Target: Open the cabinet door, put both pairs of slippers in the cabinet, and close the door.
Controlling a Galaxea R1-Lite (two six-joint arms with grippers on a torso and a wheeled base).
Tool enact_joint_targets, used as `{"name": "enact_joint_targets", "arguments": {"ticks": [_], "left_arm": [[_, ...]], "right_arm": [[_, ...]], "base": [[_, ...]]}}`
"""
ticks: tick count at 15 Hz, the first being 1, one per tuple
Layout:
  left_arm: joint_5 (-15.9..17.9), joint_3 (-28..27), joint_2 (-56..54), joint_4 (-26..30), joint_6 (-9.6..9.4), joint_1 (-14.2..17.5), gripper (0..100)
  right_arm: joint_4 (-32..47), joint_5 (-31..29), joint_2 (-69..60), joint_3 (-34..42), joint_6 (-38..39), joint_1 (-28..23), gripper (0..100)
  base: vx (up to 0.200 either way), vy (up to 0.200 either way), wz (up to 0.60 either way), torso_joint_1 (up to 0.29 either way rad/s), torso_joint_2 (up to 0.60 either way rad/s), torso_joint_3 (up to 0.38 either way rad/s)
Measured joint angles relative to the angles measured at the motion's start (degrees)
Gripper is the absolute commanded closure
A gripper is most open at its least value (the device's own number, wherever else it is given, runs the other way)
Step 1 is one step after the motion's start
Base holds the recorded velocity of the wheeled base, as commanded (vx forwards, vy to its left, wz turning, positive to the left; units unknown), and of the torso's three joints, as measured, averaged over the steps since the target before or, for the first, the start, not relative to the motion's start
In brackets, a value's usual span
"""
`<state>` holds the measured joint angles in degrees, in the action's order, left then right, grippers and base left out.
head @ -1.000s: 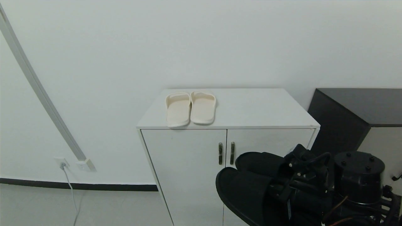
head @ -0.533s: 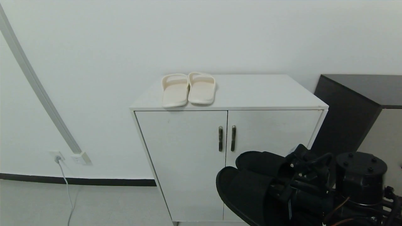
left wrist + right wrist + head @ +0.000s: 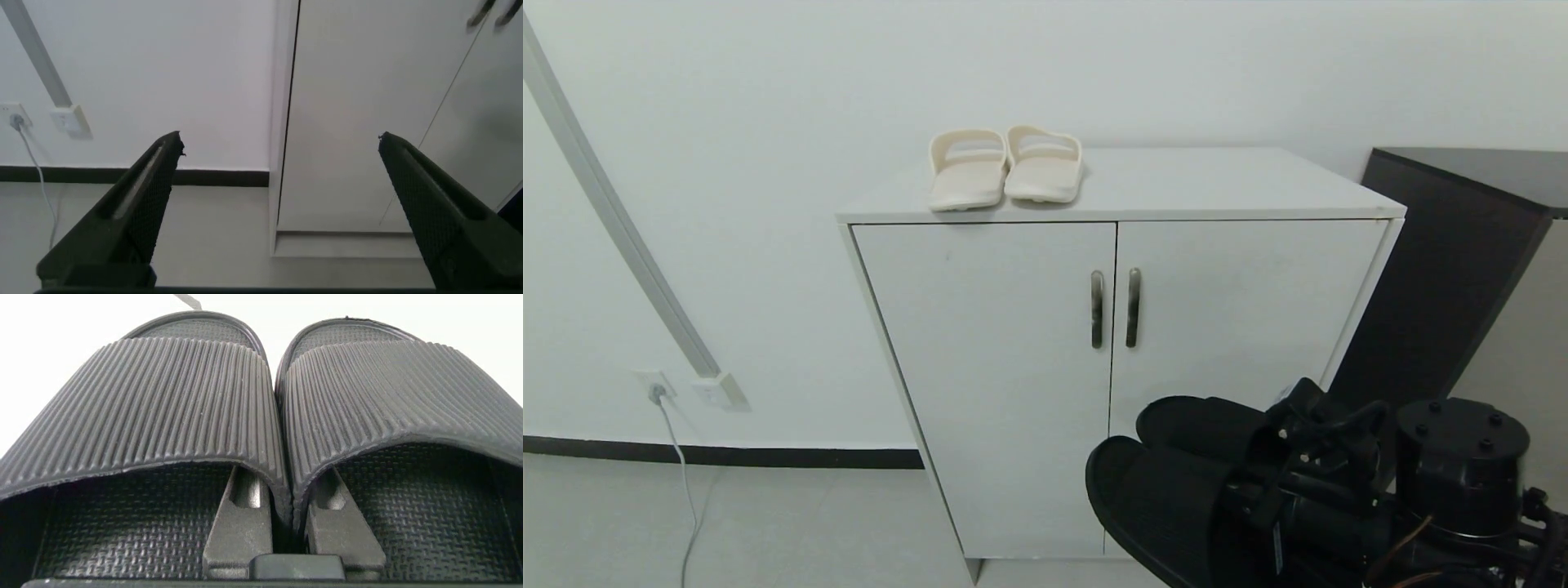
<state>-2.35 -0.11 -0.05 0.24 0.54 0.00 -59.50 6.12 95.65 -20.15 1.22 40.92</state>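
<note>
The white cabinet [image 3: 980, 359] has both doors shut, its two dark handles [image 3: 1114, 308] side by side at the middle. On its top, toward the left, lies a cream pair of slippers [image 3: 1005, 167]. A black pair of slippers [image 3: 1176, 482] hangs low in front of the right door, soles held together, with my right gripper [image 3: 282, 531] shut on their adjoining inner sides; one finger [image 3: 241, 527] sits under each strap. My left gripper [image 3: 280, 140] is open and holds nothing, low near the cabinet's left front corner [image 3: 286, 122].
A black cabinet [image 3: 1445, 269] stands right of the white one. On the wall at left run a slanted grey conduit [image 3: 613, 220] and a socket with a cable [image 3: 654, 385] down to the grey floor [image 3: 727, 523], which is open on that side.
The whole head view has shifted, so the cabinet and cream slippers sit higher in the picture: the camera has moved. The right gripper still holds the black slippers in the same place in the picture.
</note>
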Motion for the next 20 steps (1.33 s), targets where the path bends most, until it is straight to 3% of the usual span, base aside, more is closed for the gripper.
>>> {"name": "enact_joint_targets", "arguments": {"ticks": [6,17,20], "left_arm": [[0.5,0.0,0.0,0.1,-0.91,0.0,0],[1.0,-0.4,0.9,0.0,-1.6,-0.3,0],[1.5,-5.2,2.0,1.2,0.96,-0.4,0]], "right_arm": [[-3.0,0.0,2.5,1.3,-0.1,-1.0,100],[-9.2,-0.2,4.6,3.5,-2.3,-0.9,100],[-9.3,-0.3,4.9,3.6,-2.1,-0.8,100]], "base": [[0.0,0.0,0.0,-0.04,0.42,0.369],[0.0,0.0,0.0,-0.001,0.04,0.037],[0.0,0.0,0.0,0.0,0.0,0.0]]}}
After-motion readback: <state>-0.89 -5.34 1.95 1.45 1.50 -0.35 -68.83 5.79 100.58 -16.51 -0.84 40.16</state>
